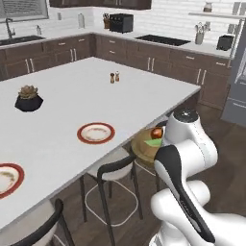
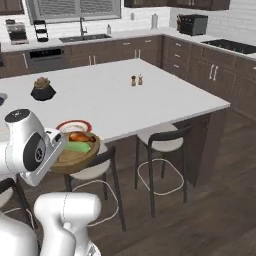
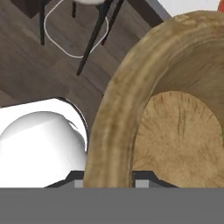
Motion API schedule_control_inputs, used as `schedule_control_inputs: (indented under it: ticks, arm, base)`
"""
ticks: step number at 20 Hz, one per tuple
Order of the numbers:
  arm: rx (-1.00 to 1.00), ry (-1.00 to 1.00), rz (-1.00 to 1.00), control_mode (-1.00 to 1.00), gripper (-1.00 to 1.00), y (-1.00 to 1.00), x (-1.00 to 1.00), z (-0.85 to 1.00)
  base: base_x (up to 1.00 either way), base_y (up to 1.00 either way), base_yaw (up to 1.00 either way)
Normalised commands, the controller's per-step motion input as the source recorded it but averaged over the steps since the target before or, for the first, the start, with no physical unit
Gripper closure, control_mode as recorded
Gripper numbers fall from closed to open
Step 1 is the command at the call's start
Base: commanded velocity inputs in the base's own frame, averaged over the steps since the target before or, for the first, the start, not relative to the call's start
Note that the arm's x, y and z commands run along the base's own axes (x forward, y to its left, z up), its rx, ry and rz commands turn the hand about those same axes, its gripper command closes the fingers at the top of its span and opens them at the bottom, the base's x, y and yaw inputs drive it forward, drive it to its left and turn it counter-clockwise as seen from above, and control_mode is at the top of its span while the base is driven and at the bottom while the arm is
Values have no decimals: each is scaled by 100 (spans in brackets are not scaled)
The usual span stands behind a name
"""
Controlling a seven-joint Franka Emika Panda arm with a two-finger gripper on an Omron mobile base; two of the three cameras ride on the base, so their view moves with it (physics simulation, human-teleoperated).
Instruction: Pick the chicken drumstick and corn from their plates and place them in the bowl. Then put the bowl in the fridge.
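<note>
1. Wooden and light brown, the bowl (image 2: 75,154) hangs in the air off the island's near edge, above a stool (image 2: 90,172), with its rim pinched by the gripper (image 3: 111,181)
2. In the hand view the thick rim (image 3: 118,131) runs straight down between the two finger tips
3. The chicken drumstick (image 2: 79,136) and the green corn (image 2: 80,146) lie side by side inside the bowl
4. Two red-rimmed plates sit on the white counter (image 1: 62,101): one (image 1: 96,132) just beside the edge, the other (image 1: 8,178) farther left
5. The grey fridge (image 1: 235,91) stands at the right edge of the left base view, well apart from the bowl
</note>
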Motion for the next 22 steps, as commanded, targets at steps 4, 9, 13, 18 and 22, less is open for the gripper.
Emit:
schedule_control_inputs:
  ticks: [4,9,13,18,22]
  arm:
    - [0,0,0,100,100,0,0,0]
    - [0,0,0,100,100,0,0,0]
    - [0,0,0,100,100,0,0,0]
    - [0,0,0,100,100,0,0,0]
    - [0,0,0,100,100,0,0,0]
  base:
    - [16,-34,-64]
    - [32,-47,-63]
    - [51,-53,-58]
    - [99,-55,-33]
    - [100,-75,-11]
